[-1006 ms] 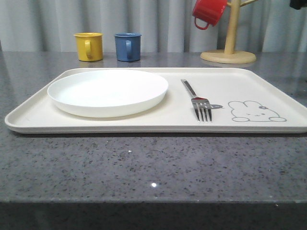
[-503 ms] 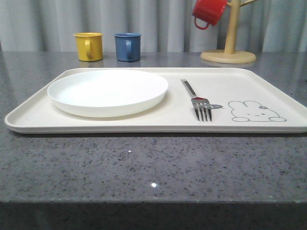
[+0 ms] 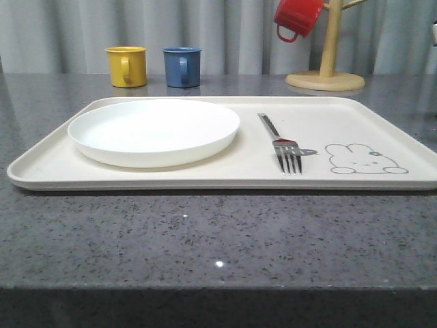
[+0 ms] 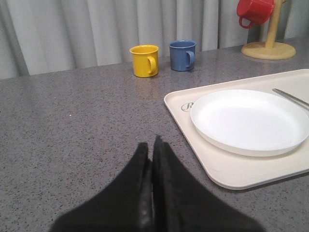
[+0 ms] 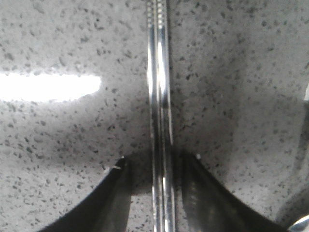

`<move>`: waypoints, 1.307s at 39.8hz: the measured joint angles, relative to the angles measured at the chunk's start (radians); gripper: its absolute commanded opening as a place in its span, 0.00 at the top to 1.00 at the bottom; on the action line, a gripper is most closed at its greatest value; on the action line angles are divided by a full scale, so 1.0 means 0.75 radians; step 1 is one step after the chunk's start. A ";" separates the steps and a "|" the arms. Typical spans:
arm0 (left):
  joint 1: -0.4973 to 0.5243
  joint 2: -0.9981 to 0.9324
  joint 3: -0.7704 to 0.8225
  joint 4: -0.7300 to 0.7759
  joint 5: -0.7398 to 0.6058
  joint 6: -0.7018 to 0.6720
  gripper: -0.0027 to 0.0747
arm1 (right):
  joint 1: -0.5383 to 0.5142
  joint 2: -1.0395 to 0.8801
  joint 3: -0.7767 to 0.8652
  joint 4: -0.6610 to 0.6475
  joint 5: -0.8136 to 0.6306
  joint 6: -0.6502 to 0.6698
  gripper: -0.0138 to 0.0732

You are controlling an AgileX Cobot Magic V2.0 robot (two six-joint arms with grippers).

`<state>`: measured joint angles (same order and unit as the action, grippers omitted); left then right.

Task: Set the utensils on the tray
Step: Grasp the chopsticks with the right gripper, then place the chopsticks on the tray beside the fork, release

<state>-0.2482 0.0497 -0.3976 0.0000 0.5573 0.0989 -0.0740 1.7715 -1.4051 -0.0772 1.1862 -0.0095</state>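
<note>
A silver fork (image 3: 281, 140) lies on the cream tray (image 3: 205, 174), tines toward the front, between the white plate (image 3: 153, 130) and the rabbit drawing. The right wrist view has a pair of shiny flat chopsticks (image 5: 159, 96) lying side by side on the speckled counter. My right gripper (image 5: 158, 158) is open and low over them, one finger on each side with a gap to each. My left gripper (image 4: 149, 145) is shut with nothing in it, over bare counter just left of the tray (image 4: 231, 176) corner.
A yellow mug (image 3: 127, 66) and a blue mug (image 3: 182, 66) stand behind the tray. At the back right, a red mug (image 3: 297, 17) hangs on a wooden mug tree (image 3: 329, 68). A shiny metal piece (image 5: 301, 224) lies beside the right gripper.
A dark shape at the top right corner of the front view has dropped out of sight. Tray, plate and fork have not moved.
</note>
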 measured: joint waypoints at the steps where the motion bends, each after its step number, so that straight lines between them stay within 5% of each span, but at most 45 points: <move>1: 0.000 0.000 0.000 0.000 0.000 0.000 0.99 | 0.000 0.000 0.000 0.000 0.000 0.000 0.66; 8: 0.000 0.000 0.000 0.000 0.000 0.000 0.99 | -0.005 0.000 0.000 -0.006 -0.005 0.000 0.86; 24: 0.000 0.000 0.000 0.000 0.000 0.000 0.99 | 0.013 -0.160 -0.030 0.154 0.044 0.036 0.86; 42: 0.000 0.000 0.000 0.000 0.000 0.000 0.99 | 0.480 -0.194 -0.047 0.244 0.011 0.319 0.86; 52: 0.000 0.000 0.000 0.000 0.000 0.000 0.99 | 0.563 -0.081 -0.047 0.249 -0.122 0.468 0.86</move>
<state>-0.2482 0.0497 -0.3976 0.0000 0.5573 0.0989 0.3479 1.7106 -1.4401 0.1095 1.0949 0.3413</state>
